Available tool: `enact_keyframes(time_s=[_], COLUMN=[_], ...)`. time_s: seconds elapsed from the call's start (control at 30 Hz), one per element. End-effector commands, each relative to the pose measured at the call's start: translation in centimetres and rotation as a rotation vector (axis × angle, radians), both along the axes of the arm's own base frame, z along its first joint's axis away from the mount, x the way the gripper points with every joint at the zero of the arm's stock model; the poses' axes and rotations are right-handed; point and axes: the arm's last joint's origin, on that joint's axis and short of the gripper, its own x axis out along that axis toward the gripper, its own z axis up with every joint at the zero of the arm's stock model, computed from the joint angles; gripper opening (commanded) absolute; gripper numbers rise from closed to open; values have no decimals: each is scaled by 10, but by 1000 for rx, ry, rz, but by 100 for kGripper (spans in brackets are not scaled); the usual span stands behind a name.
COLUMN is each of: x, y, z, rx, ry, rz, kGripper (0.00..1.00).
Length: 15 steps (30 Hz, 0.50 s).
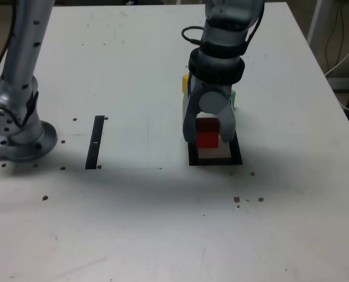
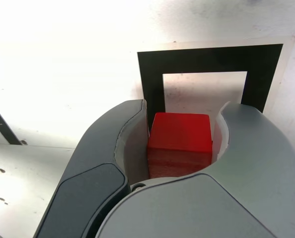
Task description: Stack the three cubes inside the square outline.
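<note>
White table (image 1: 133,223) speckled with dark bits, gripper (image 1: 208,134) clamped on red cube (image 1: 207,133)

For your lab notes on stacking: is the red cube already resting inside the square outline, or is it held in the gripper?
Held: the red cube sits clamped in the gripper, over the square outline; whether it touches the surface, cannot tell.

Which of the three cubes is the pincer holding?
The red cube, clamped in the pincer over the square outline. The yellow cube and green cube lie behind the arm, untouched.
</note>
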Motion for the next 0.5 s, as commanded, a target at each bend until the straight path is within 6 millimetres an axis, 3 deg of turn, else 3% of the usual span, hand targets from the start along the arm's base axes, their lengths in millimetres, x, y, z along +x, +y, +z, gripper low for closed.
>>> enact_keyframes(time_s=[0.0, 0.37, 0.47], x=[1, 4, 5], y=[-1, -1, -1], z=[-5, -15, -17], rx=[-3, -9, -9], ry=[8, 0, -5], rz=[0, 1, 0], kGripper=[37, 37, 47])
